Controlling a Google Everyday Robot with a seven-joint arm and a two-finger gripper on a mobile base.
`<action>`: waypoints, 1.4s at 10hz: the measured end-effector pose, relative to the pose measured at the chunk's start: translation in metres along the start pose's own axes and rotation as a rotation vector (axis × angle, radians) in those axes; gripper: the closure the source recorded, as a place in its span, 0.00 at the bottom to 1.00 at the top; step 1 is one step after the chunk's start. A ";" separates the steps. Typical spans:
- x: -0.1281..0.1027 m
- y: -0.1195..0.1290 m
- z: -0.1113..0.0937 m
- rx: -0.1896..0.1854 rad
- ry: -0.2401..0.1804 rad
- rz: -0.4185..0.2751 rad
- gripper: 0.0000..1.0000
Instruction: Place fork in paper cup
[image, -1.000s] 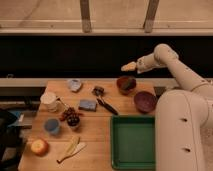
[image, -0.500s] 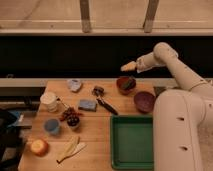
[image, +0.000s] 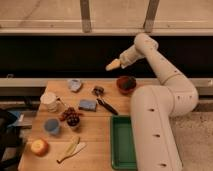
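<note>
white paper cup (image: 49, 101) at the left of the frame, thin fork (image: 63, 103) just right of it — gripper (image: 112, 65) hangs well apart, upper centre; how open, i can't tell.

- Cups: two, the white paper cup (image: 49, 100) and a blue cup (image: 51, 126).
- Thin grey fork (image: 63, 103): one, beside the paper cup.
- Banana peel: one.
- Black-handled tool (image: 103, 99): one.
- Dark red bowl (image: 126, 84): one in sight.
- Green tray (image: 122, 144): one.
- Blue sponge (image: 87, 105): one.
- Round orange fruit (image: 39, 146): one.
- Pincer (image: 112, 65): one, raised beyond the far edge of the desk (image: 100, 127).
</note>
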 end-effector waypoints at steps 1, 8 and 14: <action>-0.001 0.021 0.008 -0.019 0.030 -0.052 0.21; 0.057 0.133 0.041 -0.040 0.020 -0.291 0.21; 0.064 0.147 0.050 -0.047 0.000 -0.304 0.21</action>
